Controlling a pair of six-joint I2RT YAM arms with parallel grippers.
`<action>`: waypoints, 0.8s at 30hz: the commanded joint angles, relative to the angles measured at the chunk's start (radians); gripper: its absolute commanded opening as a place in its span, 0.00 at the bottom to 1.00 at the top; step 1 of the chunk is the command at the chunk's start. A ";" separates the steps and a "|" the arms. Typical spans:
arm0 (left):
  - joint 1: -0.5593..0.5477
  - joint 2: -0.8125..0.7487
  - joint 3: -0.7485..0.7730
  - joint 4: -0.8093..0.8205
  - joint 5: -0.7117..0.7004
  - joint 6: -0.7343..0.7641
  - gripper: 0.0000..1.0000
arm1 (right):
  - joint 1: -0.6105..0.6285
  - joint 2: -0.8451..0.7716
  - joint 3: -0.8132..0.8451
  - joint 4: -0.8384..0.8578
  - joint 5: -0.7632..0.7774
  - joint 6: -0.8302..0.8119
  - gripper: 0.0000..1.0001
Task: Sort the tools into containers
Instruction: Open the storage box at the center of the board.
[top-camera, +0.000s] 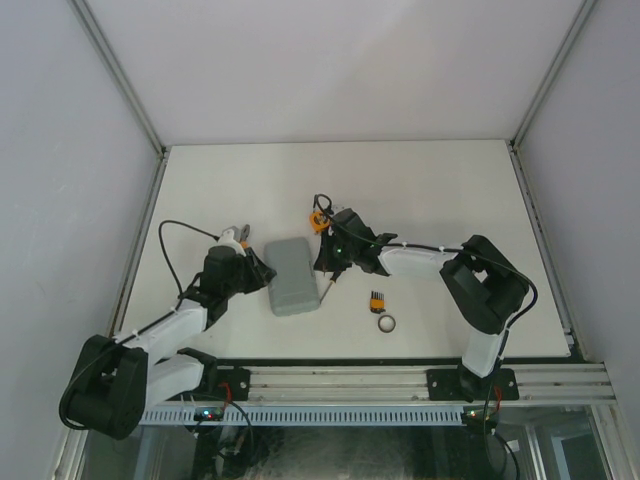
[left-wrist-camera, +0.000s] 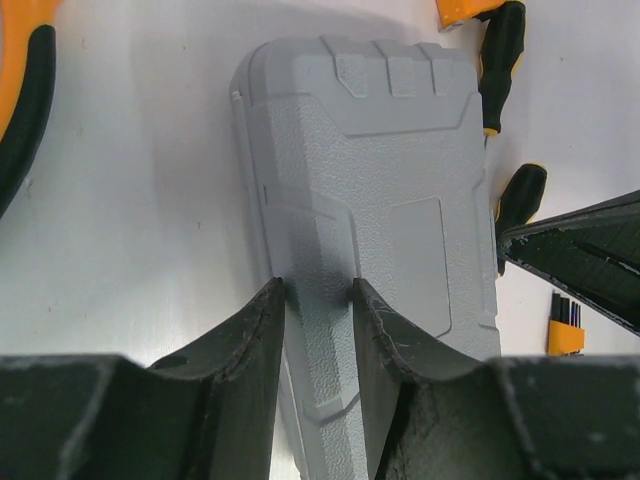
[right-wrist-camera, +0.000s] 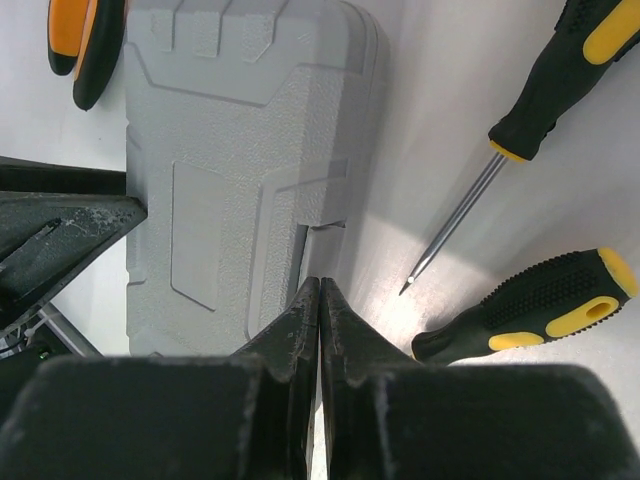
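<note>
The grey tool case (top-camera: 293, 275) lies closed mid-table, one on each side of it. My left gripper (left-wrist-camera: 318, 290) is at its left long edge, jaws a little apart, with the lid's edge (left-wrist-camera: 320, 330) showing between them. My right gripper (right-wrist-camera: 320, 285) is shut, empty, its tips at the case's right edge by the latch notch (right-wrist-camera: 322, 235). Two black-and-yellow screwdrivers (right-wrist-camera: 560, 60) (right-wrist-camera: 540, 300) lie right of the case. Orange-handled pliers (left-wrist-camera: 25, 110) lie to its left. The tape measure (top-camera: 318, 221), bit set (top-camera: 376, 299) and ring (top-camera: 386, 323) sit on the table.
The white table (top-camera: 450, 190) is walled by grey panels at the back and both sides. The right arm's wrist (top-camera: 345, 240) covers most of the screwdrivers in the top view. The right gripper's finger (left-wrist-camera: 580, 250) reaches into the left wrist view.
</note>
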 joint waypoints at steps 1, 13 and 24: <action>0.003 0.025 -0.017 0.003 0.002 0.013 0.38 | 0.010 0.006 0.041 0.009 0.003 -0.004 0.00; 0.003 0.056 -0.011 -0.001 0.001 0.011 0.37 | 0.017 -0.004 0.060 -0.006 0.032 -0.017 0.02; 0.003 0.026 -0.014 -0.009 0.004 0.012 0.37 | 0.030 -0.010 0.064 -0.015 0.045 -0.024 0.09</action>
